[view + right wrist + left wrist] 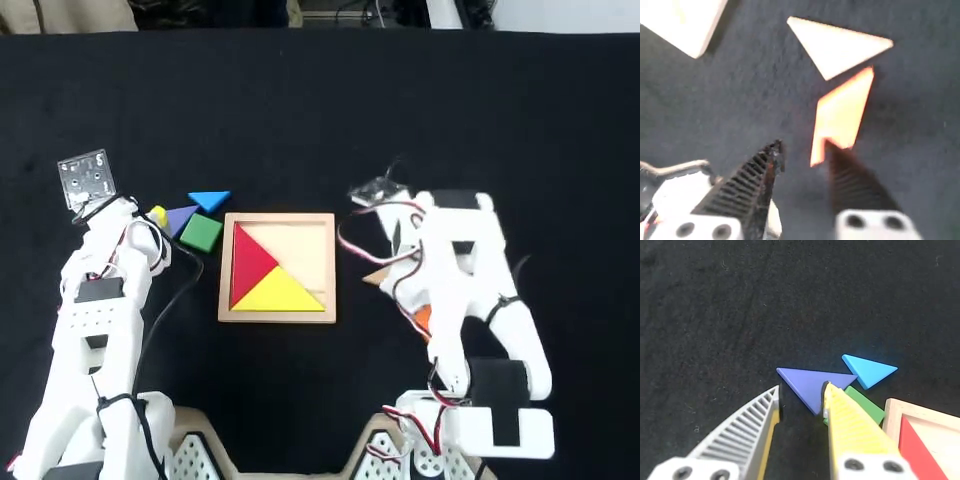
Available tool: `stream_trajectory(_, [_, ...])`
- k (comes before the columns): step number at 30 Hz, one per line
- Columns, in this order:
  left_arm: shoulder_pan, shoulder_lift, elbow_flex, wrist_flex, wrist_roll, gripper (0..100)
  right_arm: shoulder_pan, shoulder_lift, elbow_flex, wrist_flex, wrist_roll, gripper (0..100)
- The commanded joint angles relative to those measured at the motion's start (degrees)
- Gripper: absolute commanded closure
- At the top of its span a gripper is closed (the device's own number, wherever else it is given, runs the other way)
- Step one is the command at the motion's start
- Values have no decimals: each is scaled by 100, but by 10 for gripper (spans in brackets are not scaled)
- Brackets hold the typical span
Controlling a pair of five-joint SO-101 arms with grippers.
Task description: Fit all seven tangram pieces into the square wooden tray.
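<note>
The square wooden tray sits mid-table and holds a red triangle and a yellow triangle. Left of the tray lie a purple triangle, a light blue triangle and a green square. My left gripper is open just above the cloth, and its yellow finger overlaps the purple triangle's edge. Right of the tray lie a tan triangle and an orange parallelogram. My right gripper is open, with one fingertip over the orange piece's near end.
Black cloth covers the whole table. A small clear plate is mounted at the left arm's wrist. The right arm hides most of the orange piece in the high view. The tray's corner shows near the tan triangle.
</note>
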Motion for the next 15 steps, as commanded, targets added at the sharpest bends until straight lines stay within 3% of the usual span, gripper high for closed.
stream_trajectory(1, [84,-9,-154,-70,-62,848,-18,-259,453,-782,730,679])
stream_trajectory(4, [84,-9,-154,-70,-62,848,-9,-242,752,-1319,1187,708])
stream_trajectory(15, [84,-9,-145,-70,-62,848,18,523,787,-1960,1204,721])
